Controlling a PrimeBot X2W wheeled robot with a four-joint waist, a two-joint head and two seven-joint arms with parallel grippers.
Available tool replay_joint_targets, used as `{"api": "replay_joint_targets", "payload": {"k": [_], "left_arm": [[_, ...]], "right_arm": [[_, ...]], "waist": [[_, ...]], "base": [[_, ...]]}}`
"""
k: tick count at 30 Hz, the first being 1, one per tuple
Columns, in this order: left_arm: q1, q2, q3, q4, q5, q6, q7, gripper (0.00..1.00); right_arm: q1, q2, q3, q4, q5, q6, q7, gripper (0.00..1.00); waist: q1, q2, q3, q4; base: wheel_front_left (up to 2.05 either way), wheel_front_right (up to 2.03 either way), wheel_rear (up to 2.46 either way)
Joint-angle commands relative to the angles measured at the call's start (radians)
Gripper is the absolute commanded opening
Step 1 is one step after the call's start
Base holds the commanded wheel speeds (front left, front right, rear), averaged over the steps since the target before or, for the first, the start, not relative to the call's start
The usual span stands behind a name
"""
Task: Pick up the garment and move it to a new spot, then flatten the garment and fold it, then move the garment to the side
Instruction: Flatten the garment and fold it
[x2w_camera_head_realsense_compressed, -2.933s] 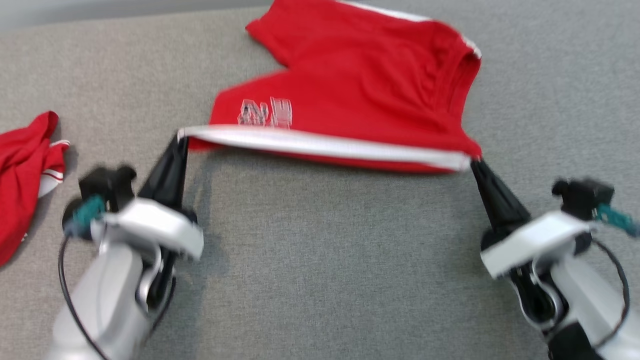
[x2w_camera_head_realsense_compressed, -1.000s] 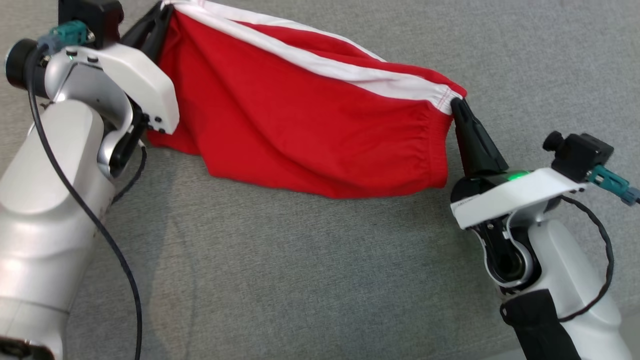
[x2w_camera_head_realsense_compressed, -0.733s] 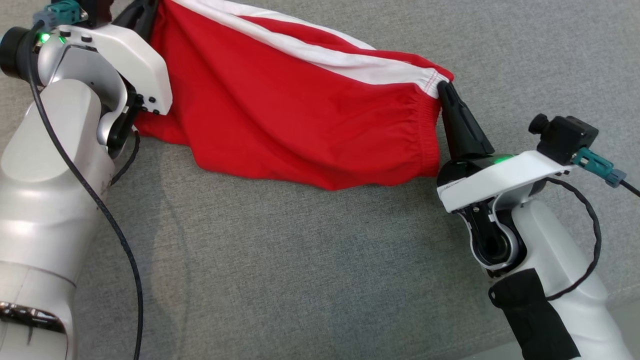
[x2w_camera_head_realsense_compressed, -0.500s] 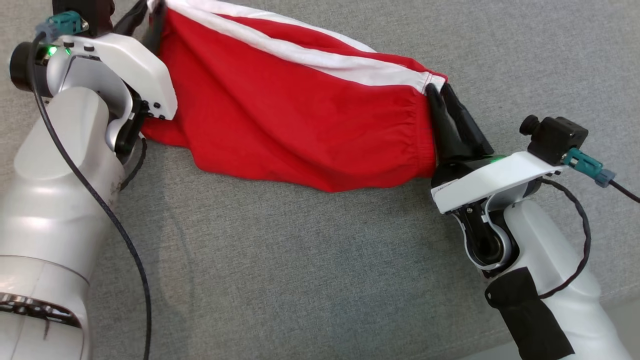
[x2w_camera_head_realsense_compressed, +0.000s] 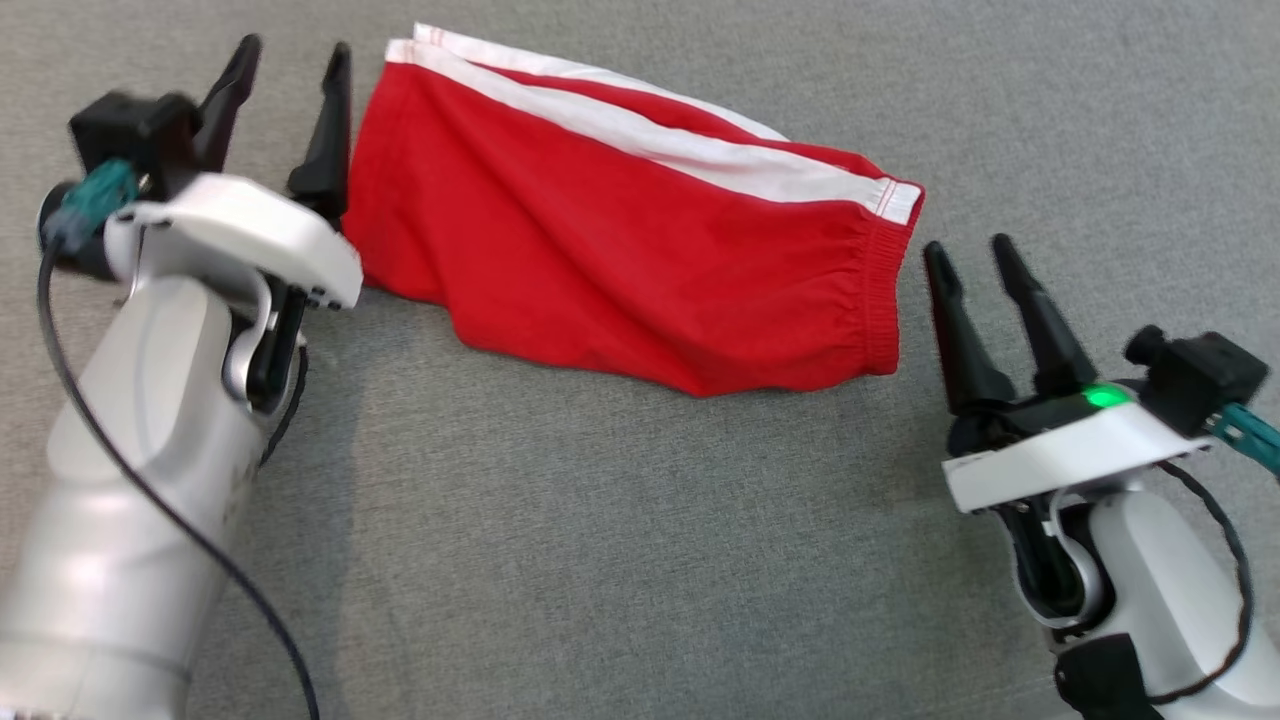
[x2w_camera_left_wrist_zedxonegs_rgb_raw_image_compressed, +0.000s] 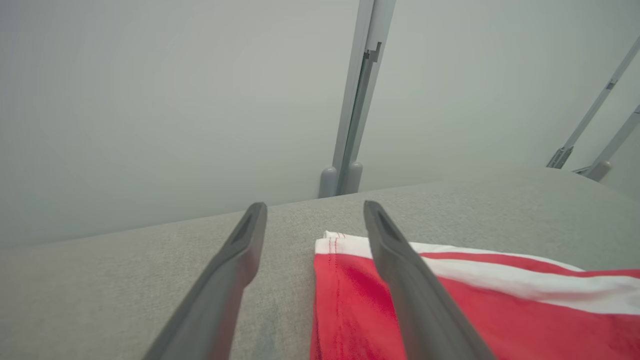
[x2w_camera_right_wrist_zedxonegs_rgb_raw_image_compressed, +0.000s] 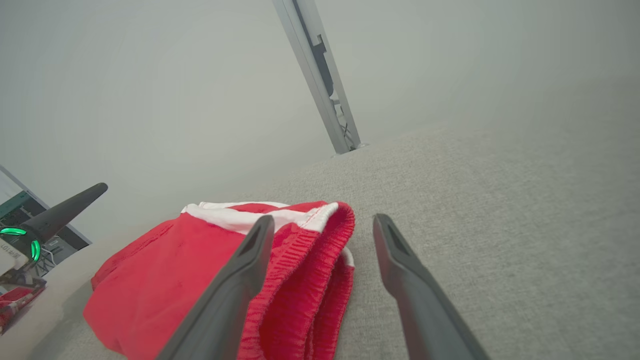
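Shorts (x2w_camera_head_realsense_compressed: 640, 260) lie folded on the grey cloth surface (x2w_camera_head_realsense_compressed: 600, 560), white stripe along the far edge. They look light and limp, not slippery. They'd likely sag and unfold if lifted at one point, so I'd pinch the corners: thick elastic waistband (x2w_camera_head_realsense_compressed: 882, 290) at the right end, stitched hem (x2w_camera_left_wrist_zedxonegs_rgb_raw_image_compressed: 332, 245) at the left. Left claw (x2w_camera_head_realsense_compressed: 295, 45) is spread, empty, just beside the left end. Right claw (x2w_camera_head_realsense_compressed: 966, 244) is spread, empty, near the waistband, not touching.
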Motion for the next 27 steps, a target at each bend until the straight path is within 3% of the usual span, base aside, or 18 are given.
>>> {"api": "replay_joint_targets", "payload": {"k": [1,10,17,27], "left_arm": [[0.058,0.012,0.025,-0.060,0.013,0.020,-0.004,1.00],[0.366,0.055,0.138,-0.432,0.081,0.127,-0.004,1.00],[0.566,0.091,0.167,-0.617,0.113,0.214,0.008,1.00],[0.673,0.114,0.155,-0.712,0.102,0.247,0.073,1.00]], "right_arm": [[0.022,-0.011,-0.019,-0.025,-0.027,0.000,-0.007,1.00],[0.114,-0.012,-0.138,-0.136,-0.207,0.000,-0.004,1.00],[0.185,0.004,-0.197,-0.182,-0.304,0.000,0.028,1.00],[0.256,0.028,-0.243,-0.225,-0.320,0.000,0.070,1.00]], "waist": [[0.0000,0.0000,-0.019,0.014],[0.0000,0.0000,-0.087,0.047],[0.0000,0.0000,-0.144,0.056],[0.0000,0.0000,-0.167,0.056]], "base": [[0.00,0.00,0.00],[0.00,0.00,0.00],[0.00,0.00,0.00],[0.00,0.00,0.00]]}}
